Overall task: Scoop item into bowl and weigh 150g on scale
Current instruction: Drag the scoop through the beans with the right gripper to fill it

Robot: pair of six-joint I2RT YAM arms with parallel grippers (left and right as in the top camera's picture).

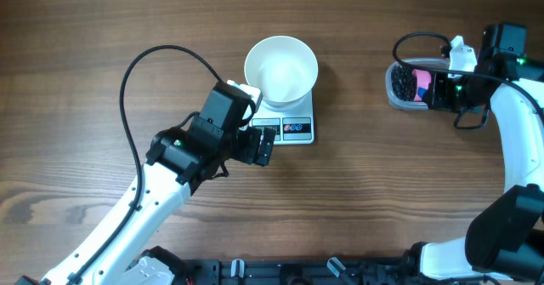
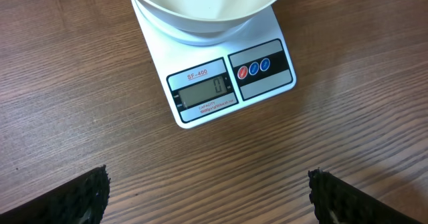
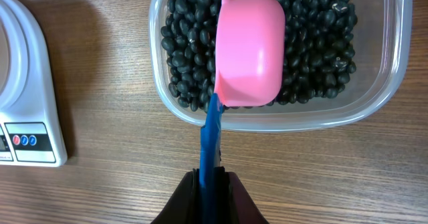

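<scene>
Closest in the right wrist view, the right jaws are pinched nearly shut on the end of the thin blue handle, which runs straight out to the pink scoop. The scoop lies over the black beans in the clear tub, with its smooth pink back to the camera, so I cannot tell whether any beans are in it. The beans fill the tub as a loose, shallow layer. They look small, hard and smooth, so I judge they will roll and spill at any tilt or jolt, and they are better carried in the scoop than pinched. The scoop looks like light, stiff plastic, and its narrow handle could twist in the jaws once loaded, so a firm hold on the flat of the handle and a level carry seem wise. Further off across the table, well apart from the tub, sits the scale with its display reading zero. The white bowl sits on its platform, empty, so none of the weighing is done, and I expect several scoops will be needed. Just in front of the scale the left jaws stand fully spread, holding nothing. The bowl looks light and may shift if knocked.
</scene>
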